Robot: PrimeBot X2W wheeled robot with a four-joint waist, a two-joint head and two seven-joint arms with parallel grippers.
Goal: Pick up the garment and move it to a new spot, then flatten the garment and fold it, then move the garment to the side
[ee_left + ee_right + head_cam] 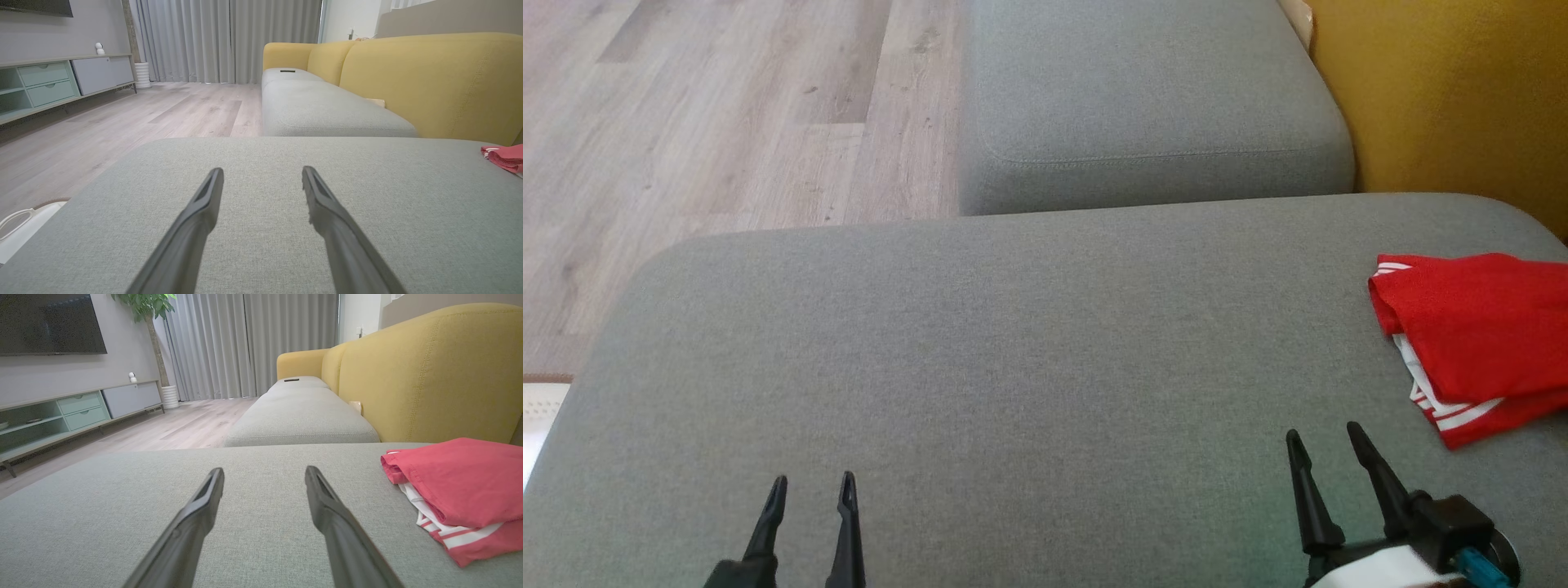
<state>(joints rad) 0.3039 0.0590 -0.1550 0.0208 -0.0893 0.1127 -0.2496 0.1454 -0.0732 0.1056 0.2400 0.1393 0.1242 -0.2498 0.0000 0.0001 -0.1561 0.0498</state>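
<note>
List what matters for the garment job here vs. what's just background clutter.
Job:
red garment, folded, at the right edge of the grey seat cushion
left gripper and right gripper, both open and empty

Lying about:
yellow sofa back
small dark object on the far cushion
TV console
potted plant
curtains

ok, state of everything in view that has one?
garment: folded, lying at the right of the cushion, ungripped
left gripper: open, empty, over the cushion
right gripper: open, empty, near the garment, not touching it
curtains: drawn
TV: screen dark
drawers: shut
</note>
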